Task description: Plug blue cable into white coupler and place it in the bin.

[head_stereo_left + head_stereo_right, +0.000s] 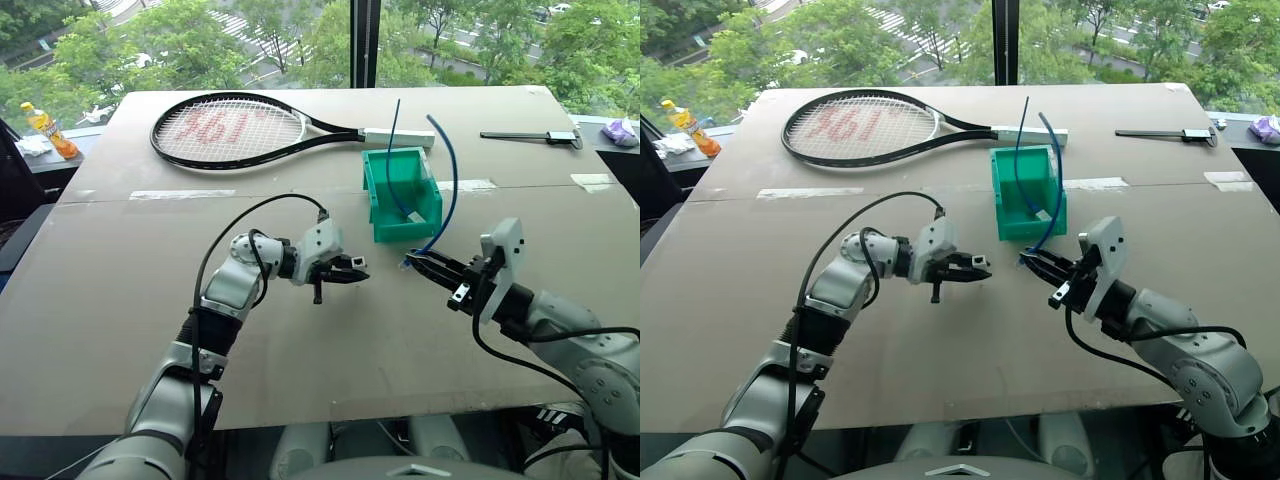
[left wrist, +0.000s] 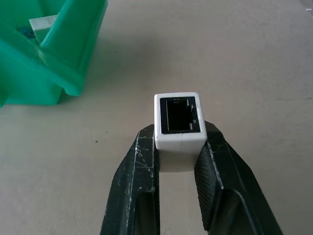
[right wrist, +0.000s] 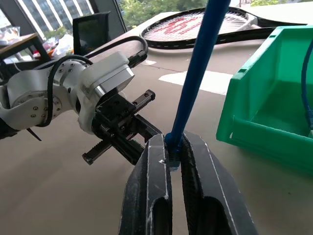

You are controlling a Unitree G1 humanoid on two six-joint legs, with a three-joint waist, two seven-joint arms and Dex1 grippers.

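The white coupler (image 2: 177, 125) sits pinched between the left gripper (image 1: 352, 270) fingertips, socket facing outward. At its three o'clock, the right gripper (image 1: 418, 262) clamps the blue cable (image 1: 451, 180); the bin (image 1: 378, 205) stands at twelve.

Silver arms, blk cables, blk scuffed tools (image 1: 345, 271).

light: bright daylight, windows behind table (image 1: 300, 330) | shadows: soft | focus: sharp, no glare
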